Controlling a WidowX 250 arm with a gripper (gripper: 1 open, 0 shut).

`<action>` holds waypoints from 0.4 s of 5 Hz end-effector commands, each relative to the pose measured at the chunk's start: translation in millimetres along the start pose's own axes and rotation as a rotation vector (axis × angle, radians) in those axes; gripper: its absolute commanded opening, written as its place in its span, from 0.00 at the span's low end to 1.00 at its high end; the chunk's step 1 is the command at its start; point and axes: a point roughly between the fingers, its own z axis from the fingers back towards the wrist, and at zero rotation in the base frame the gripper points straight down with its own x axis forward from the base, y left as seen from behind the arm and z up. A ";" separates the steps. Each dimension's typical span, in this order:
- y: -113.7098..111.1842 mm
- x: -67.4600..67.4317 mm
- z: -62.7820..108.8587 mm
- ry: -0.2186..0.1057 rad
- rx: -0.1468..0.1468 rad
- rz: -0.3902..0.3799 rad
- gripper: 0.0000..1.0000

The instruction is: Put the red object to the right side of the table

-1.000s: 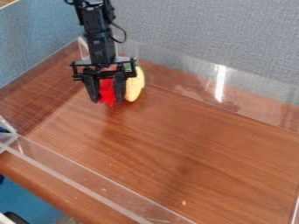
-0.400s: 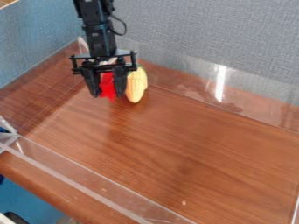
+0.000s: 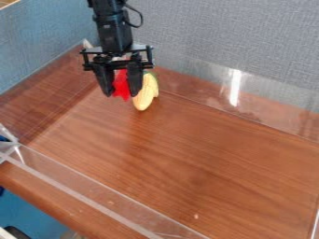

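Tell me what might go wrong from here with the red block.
The red block sits at the gripper right beside the yellow object, so a sideways move that way might knock the yellow one. The gripper's fingers partly hide the block, so a poor grip could go unnoticed and it might slip on the way.

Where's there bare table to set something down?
Widest bare patch: tabletop from below the yellow corn to the near clear wall and rightward. Another strip lies left of the jaws. Crowded: back left, where jaws, red block and corn bunch together.
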 end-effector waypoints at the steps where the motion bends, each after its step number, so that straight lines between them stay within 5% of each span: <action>1: -10.6 -2.4 26.8 -0.079 0.004 -0.056 0.00; 2: -15.7 -5.0 28.3 -0.076 0.003 -0.090 0.00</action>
